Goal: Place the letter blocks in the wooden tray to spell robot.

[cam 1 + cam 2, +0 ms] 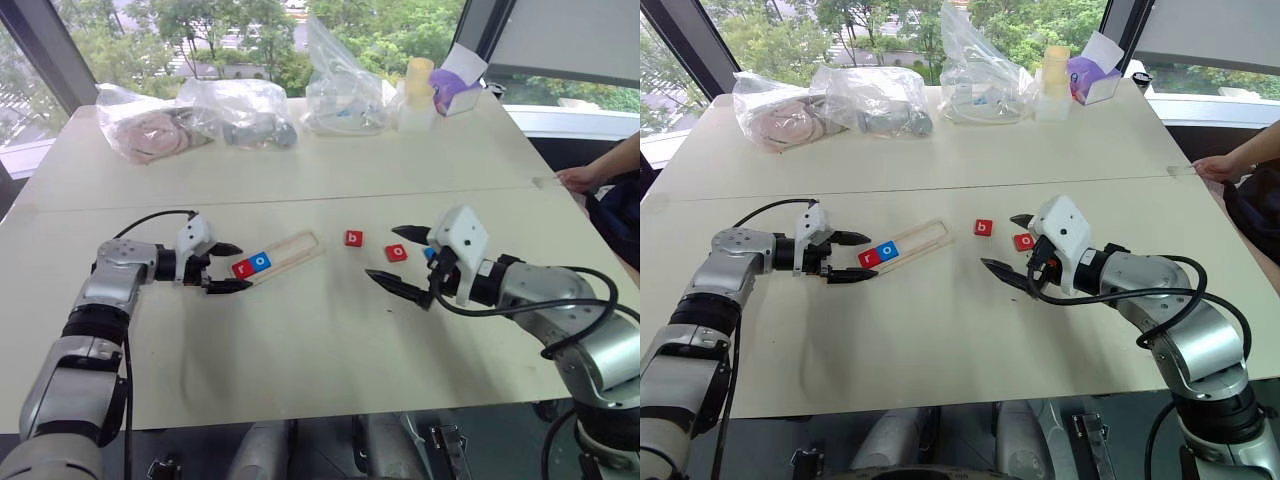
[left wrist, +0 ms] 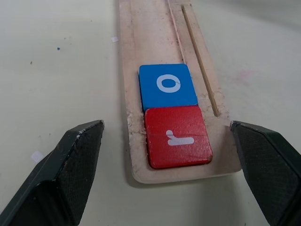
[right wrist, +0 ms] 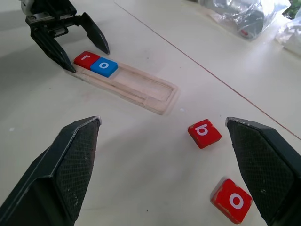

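Your left gripper (image 1: 229, 267) brackets the wooden tray (image 1: 292, 253) end holding red r (image 2: 178, 137) and blue o (image 2: 167, 86), jaws wide and empty; your right gripper (image 1: 398, 259) gapes empty near the loose red b (image 1: 354, 239) and o (image 1: 397, 253)

bright, even daylight comes in from the windows (image 1: 250, 30) at twelve o'clock, and the greenery outside is slightly washed out. the pale table (image 1: 330, 180) shows only soft, faint shadows. clear plastic bags (image 1: 345, 85) carry small glare spots. the wrist views are sharp at centre, with the near fingertips (image 2: 70, 169) softly blurred.
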